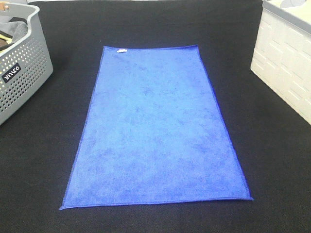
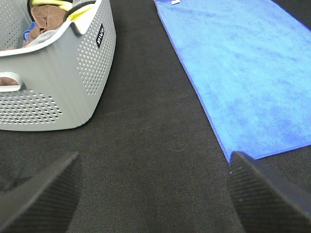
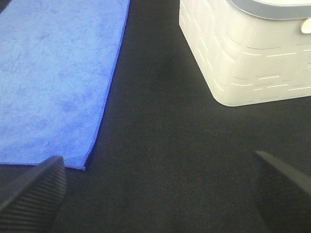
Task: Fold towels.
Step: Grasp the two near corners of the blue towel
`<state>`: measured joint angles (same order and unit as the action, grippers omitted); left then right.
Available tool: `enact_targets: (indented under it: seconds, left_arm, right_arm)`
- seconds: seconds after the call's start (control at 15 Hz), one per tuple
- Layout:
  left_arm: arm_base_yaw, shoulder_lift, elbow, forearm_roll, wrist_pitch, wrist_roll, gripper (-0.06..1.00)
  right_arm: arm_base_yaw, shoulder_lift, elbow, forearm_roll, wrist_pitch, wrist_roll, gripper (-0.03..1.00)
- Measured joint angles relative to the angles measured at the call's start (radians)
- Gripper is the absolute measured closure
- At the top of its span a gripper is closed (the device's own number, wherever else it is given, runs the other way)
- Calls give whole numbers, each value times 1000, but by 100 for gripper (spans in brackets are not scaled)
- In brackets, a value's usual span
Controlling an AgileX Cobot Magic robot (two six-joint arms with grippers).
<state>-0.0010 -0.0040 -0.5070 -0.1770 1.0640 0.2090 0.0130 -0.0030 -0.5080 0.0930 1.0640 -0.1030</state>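
A royal-blue towel point(image 1: 155, 128) lies spread flat and unfolded on the black tabletop, its small white tag point(image 1: 121, 50) at the far edge. Neither gripper shows in the high view. In the left wrist view my left gripper point(image 2: 155, 194) stands open over bare black cloth, with the towel point(image 2: 243, 73) off to one side and its near corner close to one fingertip point(image 2: 265, 194). In the right wrist view my right gripper point(image 3: 155, 189) is open too, empty, with the towel's corner point(image 3: 58, 97) close to one fingertip point(image 3: 31, 194).
A grey perforated basket point(image 1: 22, 73) holding cloths stands at the left, also in the left wrist view point(image 2: 63, 82). A white crate point(image 1: 286, 58) stands at the right, seen close in the right wrist view point(image 3: 252, 53). Black cloth point(image 1: 272, 160) covers the table.
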Motion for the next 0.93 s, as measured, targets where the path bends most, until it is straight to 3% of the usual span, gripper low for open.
enact_targets:
  seconds: [0.93]
  left_arm:
    - [0, 0, 0, 0, 0, 0, 17]
  right_arm:
    - [0, 0, 0, 0, 0, 0, 1]
